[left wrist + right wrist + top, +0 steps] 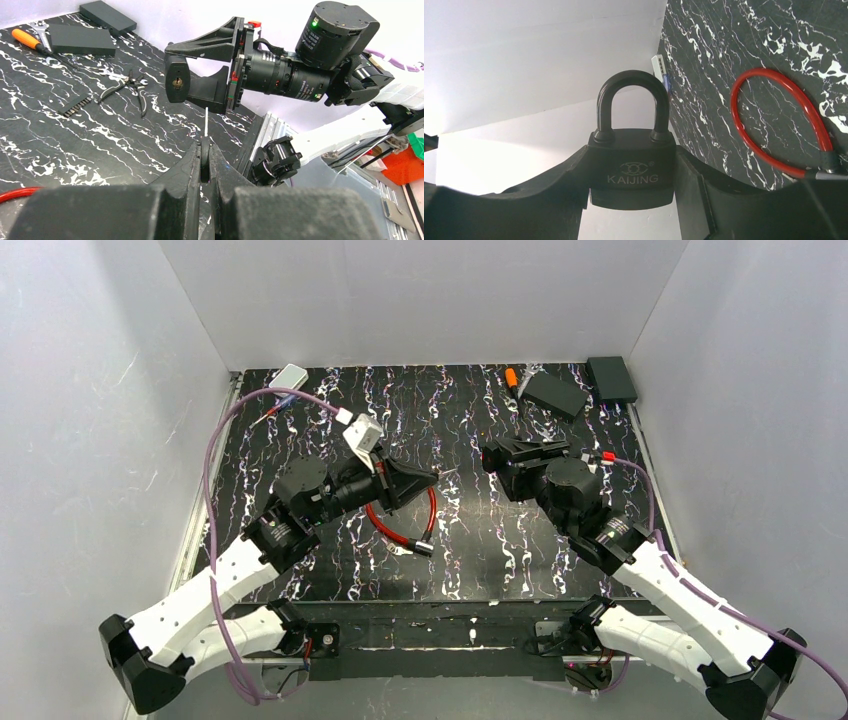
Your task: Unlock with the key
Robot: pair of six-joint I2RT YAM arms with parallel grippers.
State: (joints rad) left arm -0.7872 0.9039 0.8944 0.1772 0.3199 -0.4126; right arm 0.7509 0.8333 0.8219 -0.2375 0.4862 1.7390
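Steel key (pixel 205 119), pinched by the left gripper (pixel 204 146), seems to aim beside the keyhole (pixel 176 82) ahead, so it could jab the padlock (pixel 631 170) face. The right gripper (pixel 492 456) clamps the padlock, which may pivot under a push.

Padlock (pixel 631 170): black metal body, matt coating, raised lettering; shackle smooth with a dull sheen.
Key (pixel 206 120): bare bright metal blade.
Cable (pixel 432 510): glossy red plastic sheath, metal end cap.
Desk top (pixel 480 540): glossy black marble-pattern surface, white veining.
Screwdriver (pixel 27 39): smooth orange plastic handle.

"KAIJING" is read under a linked-ring logo on the black padlock (pixel 631 167) body; no other text is legible.
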